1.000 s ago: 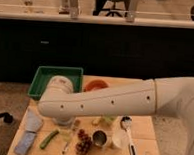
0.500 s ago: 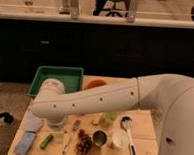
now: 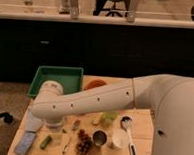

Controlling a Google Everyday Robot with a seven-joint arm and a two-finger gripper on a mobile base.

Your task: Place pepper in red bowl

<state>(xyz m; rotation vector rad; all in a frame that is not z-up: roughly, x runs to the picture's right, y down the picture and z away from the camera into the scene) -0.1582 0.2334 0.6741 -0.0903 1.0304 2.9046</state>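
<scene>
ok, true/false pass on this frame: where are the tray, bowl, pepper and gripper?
1. The green tray sits at the back left of the table. True.
2. The pepper is in the red bowl. False: it lies on the table near the front left, beside a blue-grey sponge.
3. The gripper is over the table's left side, near the pepper. True.
4. The red bowl is left of the green tray. False: it is to its right.

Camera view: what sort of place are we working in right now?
Likely an office or lab test area, not a home kitchen: wheeled chair bases behind a railing, and a wooden table laid with a green tray and a spoon. The hand hangs over the table by the tray.
</scene>
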